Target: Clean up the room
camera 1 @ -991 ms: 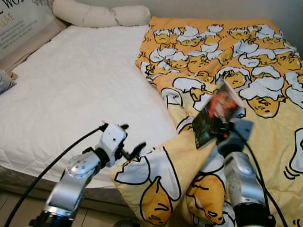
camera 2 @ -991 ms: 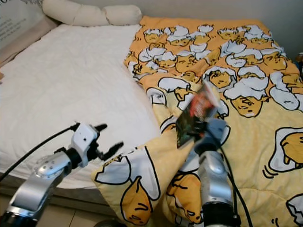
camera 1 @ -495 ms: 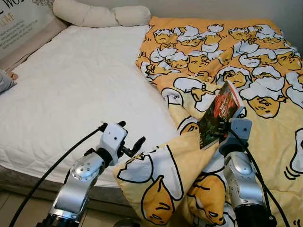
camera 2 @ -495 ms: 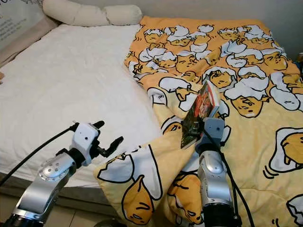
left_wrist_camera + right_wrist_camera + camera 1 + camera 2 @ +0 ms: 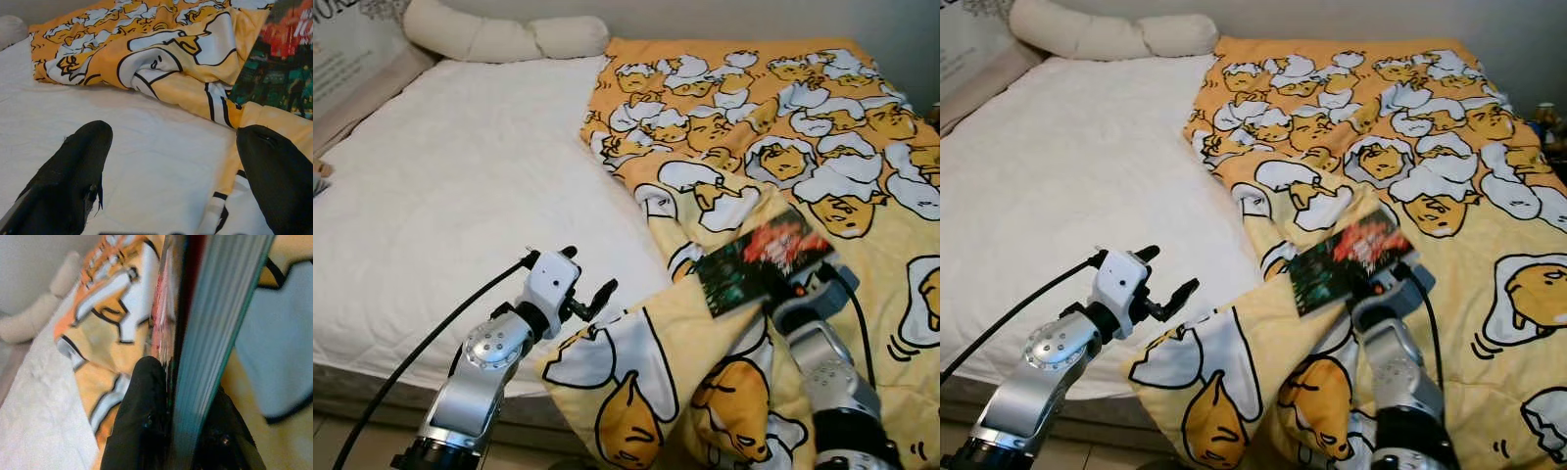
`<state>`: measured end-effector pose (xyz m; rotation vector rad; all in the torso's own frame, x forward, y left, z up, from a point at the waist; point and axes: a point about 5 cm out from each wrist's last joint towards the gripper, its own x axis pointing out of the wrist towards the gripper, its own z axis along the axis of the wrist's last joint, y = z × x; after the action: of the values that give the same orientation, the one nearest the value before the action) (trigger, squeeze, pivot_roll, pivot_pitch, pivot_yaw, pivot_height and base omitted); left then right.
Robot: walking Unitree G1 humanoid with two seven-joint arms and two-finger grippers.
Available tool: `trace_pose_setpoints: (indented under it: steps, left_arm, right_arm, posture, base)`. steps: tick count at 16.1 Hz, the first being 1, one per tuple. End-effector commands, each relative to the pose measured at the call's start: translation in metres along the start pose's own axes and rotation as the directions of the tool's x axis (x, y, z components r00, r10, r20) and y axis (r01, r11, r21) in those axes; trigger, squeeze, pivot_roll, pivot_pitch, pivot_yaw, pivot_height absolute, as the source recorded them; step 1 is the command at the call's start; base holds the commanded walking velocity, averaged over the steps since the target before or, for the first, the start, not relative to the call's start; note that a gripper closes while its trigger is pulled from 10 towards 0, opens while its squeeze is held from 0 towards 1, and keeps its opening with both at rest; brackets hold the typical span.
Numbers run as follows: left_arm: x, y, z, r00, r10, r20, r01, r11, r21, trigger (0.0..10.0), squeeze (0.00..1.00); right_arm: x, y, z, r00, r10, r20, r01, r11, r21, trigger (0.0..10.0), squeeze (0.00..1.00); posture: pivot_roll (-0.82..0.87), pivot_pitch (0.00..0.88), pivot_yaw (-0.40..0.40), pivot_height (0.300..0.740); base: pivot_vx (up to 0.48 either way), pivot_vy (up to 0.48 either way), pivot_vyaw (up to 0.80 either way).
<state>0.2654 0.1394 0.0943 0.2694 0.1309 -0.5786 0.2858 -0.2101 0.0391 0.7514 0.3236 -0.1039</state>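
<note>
Mattress [image 5: 450,196] bare toward ten o'clock, blanket [image 5: 783,127] bunched at its near edge.
Right gripper [image 5: 800,286] pinches book [image 5: 762,259]; left gripper [image 5: 587,297] spread, holding nothing.

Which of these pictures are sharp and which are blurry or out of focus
Both eye views are sharp and evenly lit, no glare. Left wrist view: blanket clear, its own black fingers soft. Right wrist view: blurred throughout, the book too close to focus.

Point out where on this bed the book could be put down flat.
Free: the bare white mattress, bordered by the pillows at the head and the yellow duvet's folded edge. Crowded: the rumpled duvet under the right gripper holding the book; the left gripper hovers open at the fold.
</note>
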Motion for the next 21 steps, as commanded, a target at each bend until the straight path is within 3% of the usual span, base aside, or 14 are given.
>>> trace_pose_setpoints:
  steps: [1,2,3,4,5,7,8,9,12,17,21]
  left_arm:
    - [-0.001,0.006,-0.001,1.0,0.013,-0.016,-0.013,1.0,0.022,10.0,0.57]
    - [-0.002,0.008,-0.001,1.0,0.019,-0.018,-0.018,1.0,0.024,10.0,0.57]
    - [-0.002,0.008,-0.001,1.0,0.019,-0.018,-0.019,1.0,0.024,10.0,0.57]
    - [-0.002,0.008,-0.001,1.0,0.02,-0.019,-0.019,0.999,0.026,10.0,0.57]
    - [-0.002,0.009,-0.001,1.0,0.021,-0.02,-0.02,0.999,0.027,10.0,0.57]
    - [-0.003,0.009,0.0,1.0,0.023,-0.02,-0.022,0.999,0.029,10.0,0.57]
    - [-0.003,0.009,-0.001,0.999,0.026,-0.02,-0.025,0.999,0.027,10.0,0.57]
    - [-0.004,0.009,-0.001,0.999,0.026,-0.02,-0.026,0.999,0.026,10.0,0.57]
    - [-0.005,0.008,-0.001,0.999,0.027,-0.023,-0.026,0.999,0.025,10.0,0.56]
    - [-0.005,0.01,-0.001,0.999,0.031,-0.023,-0.031,0.999,0.023,10.0,0.57]
    - [-0.007,0.012,-0.002,0.999,0.039,-0.027,-0.038,0.999,0.026,10.0,0.57]
  right_arm:
    - [0.002,-0.001,-0.02,0.993,-0.012,-0.114,0.015,1.0,0.026,10.0,0.0]
    - [0.001,-0.016,-0.028,0.976,-0.125,-0.176,0.135,0.99,0.046,10.0,0.0]
    - [0.001,-0.018,-0.029,0.973,-0.138,-0.187,0.15,0.987,0.053,10.0,0.0]
    - [0.001,-0.018,-0.031,0.975,-0.125,-0.183,0.136,0.989,0.051,10.0,0.58]
    - [0.002,-0.017,-0.03,0.979,-0.11,-0.174,0.124,0.99,0.068,10.0,1.0]
    - [0.002,-0.017,-0.026,0.983,-0.128,-0.136,0.139,0.987,0.08,10.0,1.0]
    - [0.001,-0.017,-0.023,0.982,-0.141,-0.122,0.15,0.986,0.067,10.0,0.71]
    - [0.0,-0.017,-0.022,0.983,-0.143,-0.118,0.15,0.987,0.055,10.0,0.0]
    - [-0.006,-0.017,-0.019,0.98,-0.174,-0.096,0.162,0.98,-0.118,10.0,0.0]
    - [-0.015,0.002,-0.01,0.988,-0.151,-0.031,0.145,0.979,-0.144,10.0,0.0]
    - [-0.016,0.017,0.002,0.985,-0.172,-0.002,0.164,0.94,-0.299,10.0,0.0]
  posture:
    - [0.04,0.0,0.089,0.74]
    - [0.04,0.0,0.09,0.74]
    - [0.04,0.0,0.09,0.74]
    - [0.05,0.0,0.093,0.74]
    - [0.05,0.0,0.092,0.74]
    - [0.05,0.0,0.088,0.74]
    - [0.05,0.0,0.087,0.74]
    - [0.05,0.0,0.087,0.74]
    - [0.05,0.0,0.086,0.74]
    - [0.05,0.0,0.088,0.74]
    - [0.05,0.0,0.082,0.74]
  base:
    - [0.0,0.0,0.0]
    - [0.0,0.0,0.0]
    - [0.0,0.0,0.0]
    - [0.0,0.0,0.0]
    - [0.0,0.0,0.0]
    - [0.0,0.0,0.0]
    - [0.0,0.0,0.0]
    - [0.0,0.0,0.0]
    - [0.0,0.0,0.0]
    - [0.0,0.0,0.0]
    - [0.0,0.0,0.0]
